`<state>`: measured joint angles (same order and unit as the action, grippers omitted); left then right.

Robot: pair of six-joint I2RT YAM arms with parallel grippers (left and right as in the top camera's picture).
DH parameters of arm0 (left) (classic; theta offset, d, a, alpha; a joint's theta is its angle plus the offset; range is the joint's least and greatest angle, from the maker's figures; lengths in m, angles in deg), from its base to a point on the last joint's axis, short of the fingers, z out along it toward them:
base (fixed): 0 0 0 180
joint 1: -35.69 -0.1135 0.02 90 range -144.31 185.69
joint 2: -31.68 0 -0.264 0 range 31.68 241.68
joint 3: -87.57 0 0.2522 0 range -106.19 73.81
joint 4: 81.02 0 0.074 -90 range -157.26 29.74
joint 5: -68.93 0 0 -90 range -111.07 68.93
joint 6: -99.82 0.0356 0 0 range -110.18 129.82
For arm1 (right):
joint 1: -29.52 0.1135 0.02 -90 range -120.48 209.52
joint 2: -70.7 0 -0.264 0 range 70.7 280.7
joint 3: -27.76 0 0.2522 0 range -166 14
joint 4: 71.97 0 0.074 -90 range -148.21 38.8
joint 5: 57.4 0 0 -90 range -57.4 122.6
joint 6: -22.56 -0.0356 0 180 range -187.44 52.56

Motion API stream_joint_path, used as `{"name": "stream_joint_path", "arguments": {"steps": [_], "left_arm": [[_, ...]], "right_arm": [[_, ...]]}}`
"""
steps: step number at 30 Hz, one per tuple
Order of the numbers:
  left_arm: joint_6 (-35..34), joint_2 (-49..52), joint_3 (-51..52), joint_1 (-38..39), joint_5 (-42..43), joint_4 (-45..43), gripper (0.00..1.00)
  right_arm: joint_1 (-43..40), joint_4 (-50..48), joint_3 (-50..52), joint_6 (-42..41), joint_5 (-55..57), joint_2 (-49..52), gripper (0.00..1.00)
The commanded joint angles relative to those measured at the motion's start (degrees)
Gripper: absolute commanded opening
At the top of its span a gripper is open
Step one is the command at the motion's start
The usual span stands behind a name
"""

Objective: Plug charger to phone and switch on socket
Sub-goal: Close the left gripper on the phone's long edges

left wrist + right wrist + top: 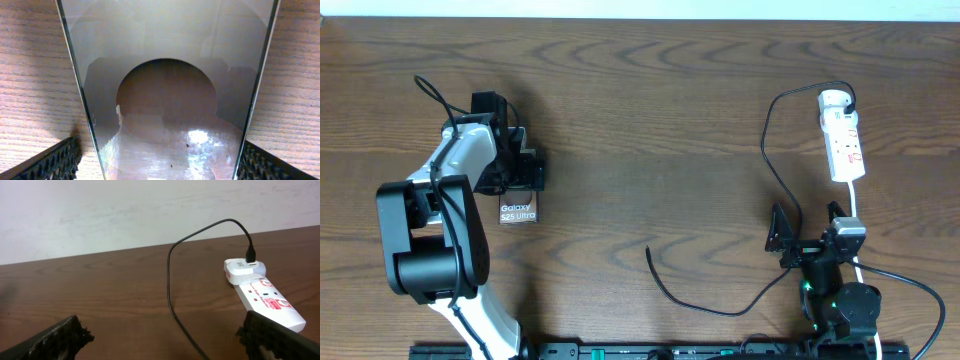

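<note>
The phone [518, 211] lies flat on the table at the left, dark brown with pale lettering. My left gripper [520, 183] is open and straddles its middle. In the left wrist view the phone [165, 100] fills the space between the two finger pads [160, 162], with a sliver of wood showing at the left pad. The charger cable [720, 311] runs from the socket strip [845, 145] down past my right gripper [808, 232] to a loose plug tip [648, 250]. My right gripper [160, 335] is open and empty, with the cable [172, 305] on the table between its fingers.
The cable's far end is plugged into a white block [243, 270] at the far end of the strip [270, 300]. The strip's white cord [856, 205] runs down beside my right arm. A pale wall stands behind the table's far edge.
</note>
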<state>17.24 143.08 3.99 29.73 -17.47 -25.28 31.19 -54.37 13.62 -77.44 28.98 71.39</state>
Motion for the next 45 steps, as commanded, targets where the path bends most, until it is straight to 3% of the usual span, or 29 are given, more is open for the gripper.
{"name": "stream_joint_path", "arguments": {"steps": [1, 12, 16, 27, 45], "left_arm": [[-0.37, 1.14, 2.56, -0.17, 1.79, 0.76, 0.94], [-0.37, 1.14, 3.13, -0.17, 1.77, 0.35, 0.94], [-0.37, 1.14, 3.15, -0.17, 1.77, 0.33, 0.87], [-0.37, 1.14, 3.23, -0.17, 1.77, 0.13, 0.86], [-0.37, 1.14, 3.23, -0.17, 1.79, 0.13, 0.67]], "right_arm": [[-0.50, 0.22, 0.07, 0.22, 0.24, -0.35, 0.99], [-0.50, 0.22, 0.07, 0.22, 0.26, -0.35, 0.99], [-0.50, 0.22, 0.07, 0.22, 0.24, -0.35, 0.99], [-0.50, 0.22, 0.07, 0.22, 0.24, -0.35, 0.99], [-0.50, 0.22, 0.07, 0.22, 0.26, -0.35, 0.99]]}}
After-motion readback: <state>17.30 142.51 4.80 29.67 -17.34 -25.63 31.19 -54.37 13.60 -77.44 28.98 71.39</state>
